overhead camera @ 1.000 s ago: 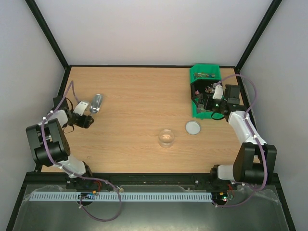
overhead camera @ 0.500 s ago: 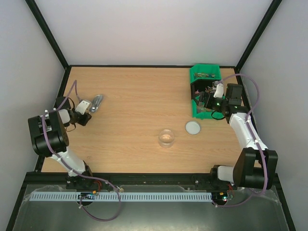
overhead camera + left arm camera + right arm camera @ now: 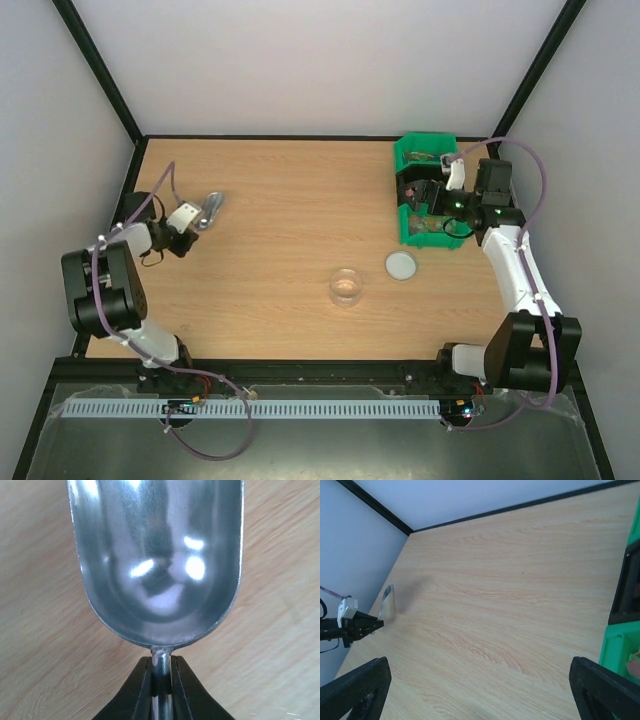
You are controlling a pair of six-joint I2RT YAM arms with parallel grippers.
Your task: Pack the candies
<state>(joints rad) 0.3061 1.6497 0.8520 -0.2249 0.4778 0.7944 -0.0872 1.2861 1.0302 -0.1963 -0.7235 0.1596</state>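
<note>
The metal scoop fills the left wrist view, bowl up and empty. My left gripper is shut on its thin handle just behind the bowl. From above, the scoop and left gripper are at the table's far left. The candies lie in the green bin at the back right. My right gripper hovers over that bin, pointing left. In its own view the right gripper stands open and empty above bare wood.
A clear jar stands near the table's middle front, and a round white lid lies just to its right. The bin's green wall shows at the right edge of the right wrist view. Black frame posts border the table.
My left gripper has shut on the scoop's handle, and the scoop has shifted slightly right and back. My right arm has moved farther back along the bin.
</note>
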